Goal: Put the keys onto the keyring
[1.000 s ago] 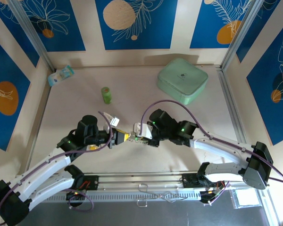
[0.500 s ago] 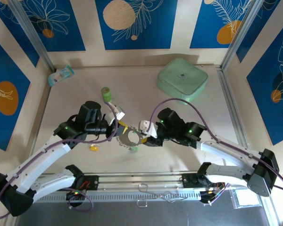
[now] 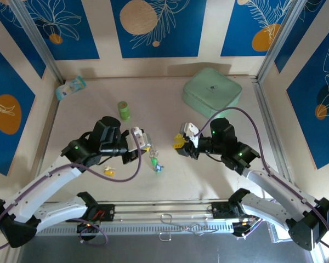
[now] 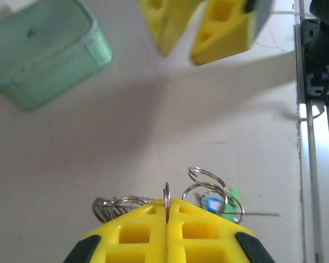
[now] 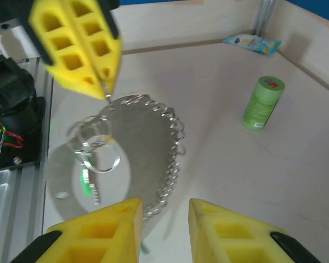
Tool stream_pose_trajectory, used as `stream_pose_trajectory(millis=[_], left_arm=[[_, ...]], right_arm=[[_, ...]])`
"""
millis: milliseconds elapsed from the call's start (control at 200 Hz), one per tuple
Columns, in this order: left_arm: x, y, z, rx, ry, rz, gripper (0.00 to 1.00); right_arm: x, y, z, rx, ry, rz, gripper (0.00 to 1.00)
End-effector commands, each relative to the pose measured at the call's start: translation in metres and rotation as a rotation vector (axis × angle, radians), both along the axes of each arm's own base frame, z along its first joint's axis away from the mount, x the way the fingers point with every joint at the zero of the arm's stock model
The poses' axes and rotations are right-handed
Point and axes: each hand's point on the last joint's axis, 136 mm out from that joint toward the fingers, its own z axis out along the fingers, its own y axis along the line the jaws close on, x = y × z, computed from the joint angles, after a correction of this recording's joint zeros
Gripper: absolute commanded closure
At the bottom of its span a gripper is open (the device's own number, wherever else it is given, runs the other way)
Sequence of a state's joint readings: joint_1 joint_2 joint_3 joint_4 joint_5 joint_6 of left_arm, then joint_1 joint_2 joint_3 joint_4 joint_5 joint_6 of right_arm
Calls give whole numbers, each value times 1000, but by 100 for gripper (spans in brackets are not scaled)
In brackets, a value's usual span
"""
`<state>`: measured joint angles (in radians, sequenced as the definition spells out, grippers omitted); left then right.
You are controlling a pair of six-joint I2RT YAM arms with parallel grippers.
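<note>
- The left gripper (image 4: 166, 208) is pinched tight on the keyring (image 4: 166, 192).
- Blue and green keys (image 4: 213, 203) hang from it.
- The right gripper (image 5: 164, 213) is partly open and holds nothing.
- The writing on the bottle (image 5: 263, 102) is too small to read.

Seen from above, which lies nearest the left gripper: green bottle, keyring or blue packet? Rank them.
1. Keyring, pinched in the left gripper.
2. Bottle, just beyond it.
3. Packet, far left corner.
</note>
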<state>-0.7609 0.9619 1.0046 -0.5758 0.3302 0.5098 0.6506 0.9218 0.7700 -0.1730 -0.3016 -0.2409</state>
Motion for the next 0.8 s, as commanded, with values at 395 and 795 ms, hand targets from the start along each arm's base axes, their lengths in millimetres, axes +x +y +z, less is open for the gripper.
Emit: stream_pose_trajectory(millis=[395, 795], left_arm=[[-7, -31, 26, -279, -150, -120, 100], [-18, -37, 41, -584, -133, -243, 100]], right_arm=[[-28, 26, 6, 124, -31, 238, 68], [-44, 21, 5, 164, -198, 291, 72]])
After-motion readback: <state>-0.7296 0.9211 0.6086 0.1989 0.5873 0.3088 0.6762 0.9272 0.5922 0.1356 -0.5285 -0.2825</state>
